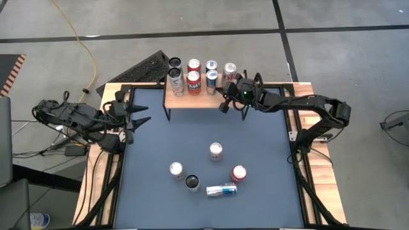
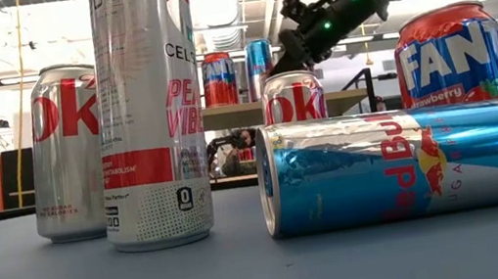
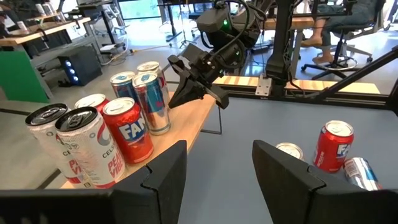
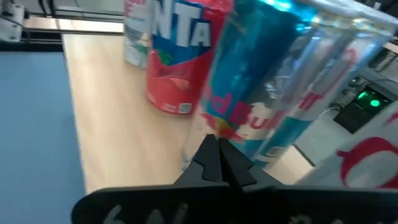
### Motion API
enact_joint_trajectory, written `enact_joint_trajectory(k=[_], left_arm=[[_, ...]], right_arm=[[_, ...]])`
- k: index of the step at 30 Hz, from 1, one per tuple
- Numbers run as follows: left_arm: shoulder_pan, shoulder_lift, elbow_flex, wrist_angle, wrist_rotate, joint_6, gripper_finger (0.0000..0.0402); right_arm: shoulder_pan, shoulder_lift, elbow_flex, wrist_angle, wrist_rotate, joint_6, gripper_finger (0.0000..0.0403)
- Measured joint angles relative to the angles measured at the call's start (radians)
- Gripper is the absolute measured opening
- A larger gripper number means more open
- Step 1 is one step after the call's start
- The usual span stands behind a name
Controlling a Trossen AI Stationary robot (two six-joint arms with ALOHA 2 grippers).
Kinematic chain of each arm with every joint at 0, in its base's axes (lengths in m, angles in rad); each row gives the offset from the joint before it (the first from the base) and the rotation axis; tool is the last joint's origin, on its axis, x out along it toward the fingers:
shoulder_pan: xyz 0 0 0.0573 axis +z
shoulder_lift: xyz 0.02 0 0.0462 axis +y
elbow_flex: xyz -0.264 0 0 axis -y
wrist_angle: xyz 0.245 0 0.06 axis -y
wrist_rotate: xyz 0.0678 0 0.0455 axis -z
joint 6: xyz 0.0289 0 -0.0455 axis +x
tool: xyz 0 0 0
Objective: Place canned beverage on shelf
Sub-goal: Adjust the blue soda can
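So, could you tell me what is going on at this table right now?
The robot is stocking cans onto the shelf, which already carries seven. The right gripper is shut and empty at the shelf's front edge, beside the cans there. The left gripper waits open at the table's left side. Four cans stand on the mat, and a Red Bull can lies on its side.

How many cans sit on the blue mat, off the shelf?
5: middle can, left can, black-topped can beside it, red can at right, and lying can at the front. None seems hidden.
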Motion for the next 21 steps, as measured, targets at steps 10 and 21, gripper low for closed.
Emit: enact_joint_trajectory(k=[10,21], left_arm=[[0.0,0.0,0.0,0.0,0.0,-0.001,0.0174],[0.0,0.0,0.0,0.0,0.0,0.0,0.0174]], right_arm=[[0.024,0.0,0.001,-0.027,0.081,0.007,0.0],[0.013,0.035,0.001,-0.029,0.14,0.01,0.0]])
